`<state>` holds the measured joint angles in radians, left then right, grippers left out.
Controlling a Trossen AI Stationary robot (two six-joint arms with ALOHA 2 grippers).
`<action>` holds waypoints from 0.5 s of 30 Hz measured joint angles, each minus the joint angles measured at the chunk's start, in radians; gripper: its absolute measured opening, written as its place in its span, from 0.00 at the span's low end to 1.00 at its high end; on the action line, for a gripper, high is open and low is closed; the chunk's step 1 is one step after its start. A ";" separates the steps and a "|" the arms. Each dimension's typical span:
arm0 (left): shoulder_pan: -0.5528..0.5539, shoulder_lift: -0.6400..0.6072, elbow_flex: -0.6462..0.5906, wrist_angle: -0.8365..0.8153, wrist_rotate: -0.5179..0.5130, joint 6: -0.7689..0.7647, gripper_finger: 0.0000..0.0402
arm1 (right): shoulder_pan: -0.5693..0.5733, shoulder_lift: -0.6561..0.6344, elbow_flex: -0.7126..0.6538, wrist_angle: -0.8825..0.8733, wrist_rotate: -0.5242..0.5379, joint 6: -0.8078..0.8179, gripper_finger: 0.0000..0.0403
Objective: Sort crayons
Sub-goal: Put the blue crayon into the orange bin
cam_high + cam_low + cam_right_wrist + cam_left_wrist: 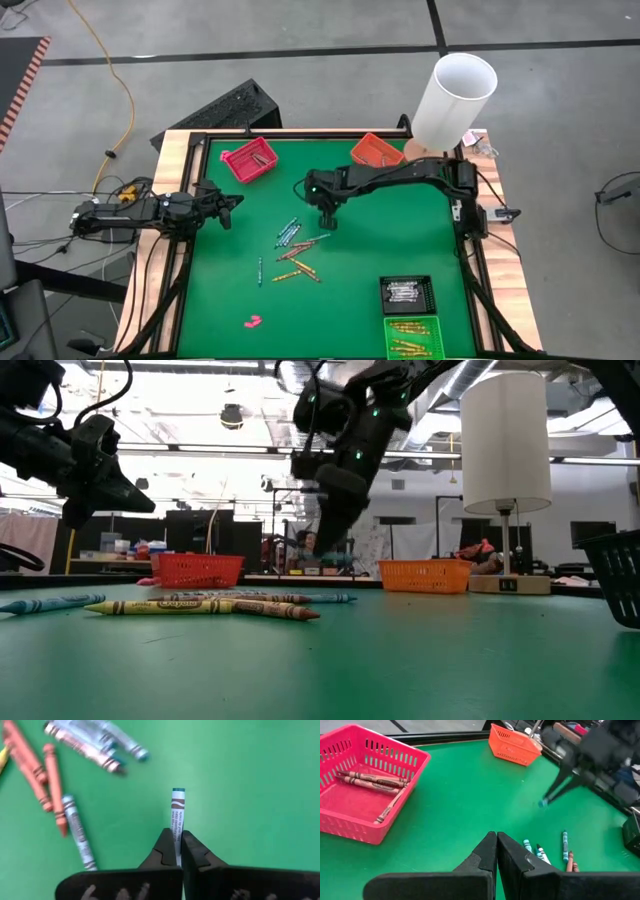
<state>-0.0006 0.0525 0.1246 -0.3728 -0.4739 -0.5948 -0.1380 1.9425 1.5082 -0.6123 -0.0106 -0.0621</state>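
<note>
Several crayons (295, 255) in blue, yellow and reddish colours lie loose on the green mat near the middle. My right gripper (328, 220) hangs just beyond them toward the far edge, shut on a blue-teal crayon (178, 812). My left gripper (236, 204) waits shut at the mat's left side, holding nothing. A red basket (250, 160) at the far left holds reddish crayons (372, 781). A green tray (413, 337) at the near right holds yellow ones. My right gripper pinches the blue-teal crayon by its back end (177, 834) between its two fingers. The crayon runs along the fingers and sticks out past their tips, flat teal end (178, 790) foremost. The fingers slant down from the table's right side, and the crayon hangs clear of the mat (542, 803).
An orange basket (375, 150) stands at the far edge and a black tray (407, 293) at the near right above the green one. A small pink lump (252, 321) lies near the front. A white lamp shade (455, 95) rises at the far right corner.
</note>
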 joint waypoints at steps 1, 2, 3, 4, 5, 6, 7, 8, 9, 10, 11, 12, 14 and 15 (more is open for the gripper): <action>0.000 0.000 0.000 0.000 0.000 0.000 0.00 | -0.008 -0.018 0.000 -0.007 0.025 0.012 0.01; 0.000 0.000 0.000 0.000 0.000 0.000 0.00 | -0.017 -0.037 0.000 -0.017 0.051 0.024 0.01; 0.000 0.000 0.000 0.000 0.000 0.000 0.00 | -0.026 -0.056 0.001 -0.027 0.080 0.037 0.01; 0.000 0.000 0.000 0.000 0.001 0.000 0.00 | -0.037 -0.075 0.002 -0.041 0.112 0.053 0.01; 0.000 0.000 0.000 0.000 0.000 0.000 0.00 | -0.049 -0.090 0.002 -0.060 0.151 0.072 0.01; 0.000 0.000 0.000 0.000 0.000 0.000 0.00 | -0.060 -0.105 0.002 -0.087 0.190 0.096 0.01; 0.000 0.000 0.000 0.000 0.000 0.000 0.00 | -0.071 -0.120 0.002 -0.114 0.225 0.121 0.01; 0.000 0.000 0.000 0.000 0.000 0.000 0.00 | -0.082 -0.132 0.002 -0.142 0.255 0.149 0.01; 0.000 0.000 0.000 0.000 0.000 0.000 0.00 | -0.093 -0.146 0.002 -0.169 0.278 0.180 0.01; 0.000 0.000 0.000 0.000 0.000 0.000 0.00 | -0.106 -0.161 0.002 -0.200 0.289 0.210 0.01; 0.000 0.000 0.000 0.000 0.000 0.000 0.00 | -0.119 -0.174 0.002 -0.236 0.298 0.240 0.01; 0.000 0.000 0.000 0.000 0.000 0.000 0.00 | -0.131 -0.185 0.002 -0.268 0.308 0.263 0.01; 0.000 0.000 0.000 0.000 -0.002 0.000 0.00 | -0.155 -0.198 0.002 -0.333 0.329 0.297 0.01; 0.000 0.000 0.000 0.000 -0.002 0.000 0.00 | -0.168 -0.199 0.002 -0.360 0.345 0.309 0.01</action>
<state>-0.0006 0.0525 0.1246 -0.3729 -0.4761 -0.5949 -0.3060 1.7435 1.5105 -0.9720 0.3346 0.2467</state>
